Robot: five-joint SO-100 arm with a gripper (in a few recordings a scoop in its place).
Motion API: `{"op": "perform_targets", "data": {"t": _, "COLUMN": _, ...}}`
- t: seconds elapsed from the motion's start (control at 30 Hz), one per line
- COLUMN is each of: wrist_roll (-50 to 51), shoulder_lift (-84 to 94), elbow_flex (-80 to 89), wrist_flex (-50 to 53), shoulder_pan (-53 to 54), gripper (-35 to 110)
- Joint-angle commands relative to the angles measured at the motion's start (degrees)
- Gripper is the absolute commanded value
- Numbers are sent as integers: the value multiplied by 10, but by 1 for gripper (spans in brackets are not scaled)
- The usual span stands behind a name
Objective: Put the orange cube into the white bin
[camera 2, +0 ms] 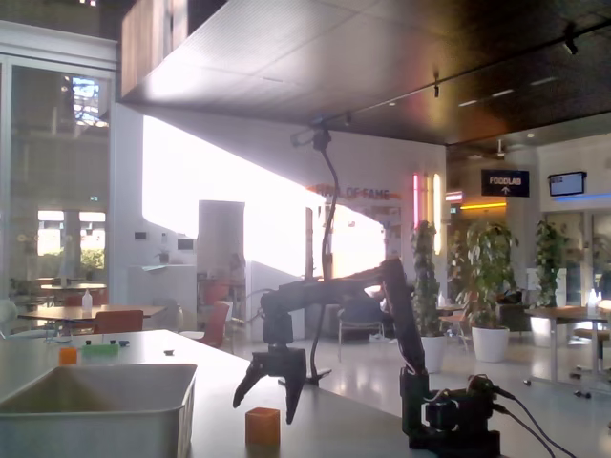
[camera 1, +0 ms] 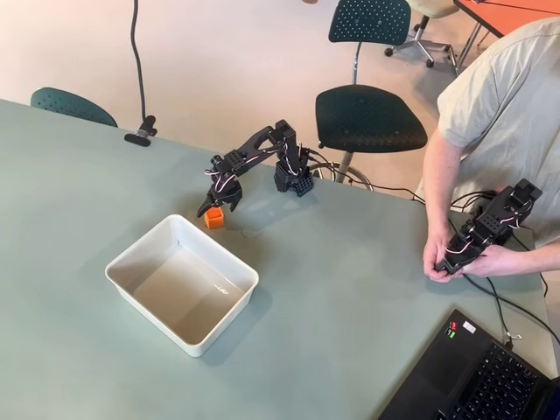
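We see the grey-green table (camera 1: 350,289) filling most of the overhead view, running from lower left to right edge. A person (camera 1: 503,114) in a light shirt stands at the upper right of that view, hands low at the right edge. The white bin (camera 1: 131,262) sits left of centre in the overhead view, open side up, long axis running diagonally; in the fixed view its near wall (camera 2: 95,429) takes up the lower left corner. Two dark chairs show off the table in the overhead view: one (camera 1: 367,118) at top centre, another (camera 1: 74,105) at upper left. A laptop (camera 1: 477,376) pokes in at the lower right corner. The black arm (camera 1: 262,153) has its base near the table's far edge, upper centre of the overhead view, and reaches down-left; in the fixed view it (camera 2: 382,286) arches from a base at lower right over to centre. The gripper (camera 2: 272,386) points down with its fingers spread apart, nothing between them, tips just above the table. The orange cube (camera 1: 213,218) lies on the table outside the bin, just beside the bin's upper right corner in the overhead view, directly under the gripper (camera 1: 217,203). In the fixed view the cube (camera 2: 263,426) sits at bottom centre, below the spread fingers and apart from them.
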Motion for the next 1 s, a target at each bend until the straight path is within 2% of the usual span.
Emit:
{"op": "perform_targets", "data": {"t": 0.0, "wrist_roll": -4, "shoulder_lift": -20, "elbow_flex": -18, "wrist_flex": -4, "shoulder_pan": 3, "gripper": 65}}
{"op": "perform_targets", "data": {"t": 0.73, "wrist_roll": -4, "shoulder_lift": -53, "elbow_flex": -19, "wrist_flex": -18, "shoulder_pan": 4, "gripper": 64}}
{"op": "perform_targets", "data": {"t": 0.83, "wrist_roll": -4, "shoulder_lift": -53, "elbow_flex": -19, "wrist_flex": -30, "shoulder_pan": 4, "gripper": 59}}
{"op": "perform_targets", "data": {"t": 0.97, "wrist_roll": -4, "shoulder_lift": -52, "elbow_flex": -19, "wrist_flex": -30, "shoulder_pan": 4, "gripper": 45}}
